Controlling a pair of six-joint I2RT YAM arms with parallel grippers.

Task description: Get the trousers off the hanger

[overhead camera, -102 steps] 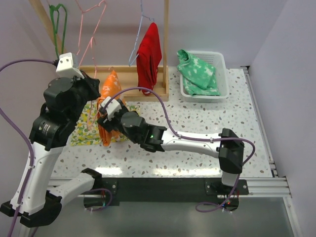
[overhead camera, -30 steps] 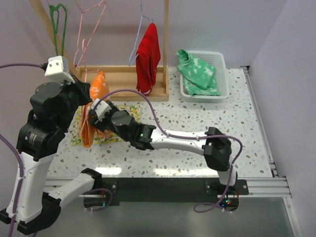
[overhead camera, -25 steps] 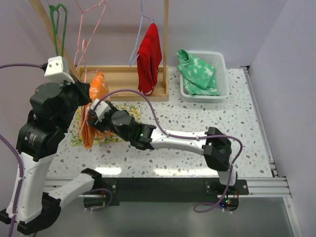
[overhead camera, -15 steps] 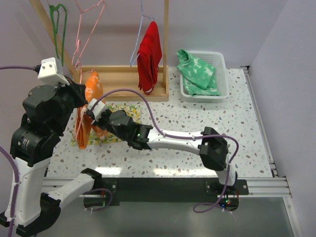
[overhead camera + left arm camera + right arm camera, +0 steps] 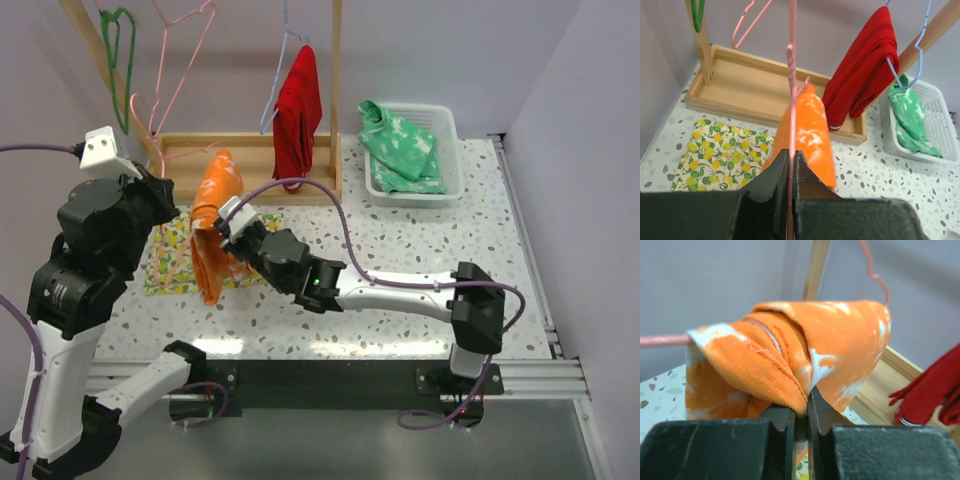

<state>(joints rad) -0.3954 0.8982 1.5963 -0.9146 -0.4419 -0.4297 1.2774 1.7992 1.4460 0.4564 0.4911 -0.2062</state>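
Hanging folded over a pink hanger [image 5: 791,75], the orange trousers [image 5: 215,225] are held above the left side of the worktop [image 5: 420,250], over the lemon-print cloth [image 5: 168,262]. Their long axis is set steeply, the fold pointing up toward the far edge and the loose ends hanging toward the near edge. The left gripper [image 5: 791,152] is clamped tight on the hanger's wire above the garment. The right gripper [image 5: 801,407] is closed on a fold of the orange cloth. The red trousers [image 5: 300,110] are draped lengthwise down a blue hanger [image 5: 272,100] on the wooden rack [image 5: 250,165] at the far edge. The green trousers [image 5: 400,145] are lying crumpled in the white basket [image 5: 448,125] at the far right corner.
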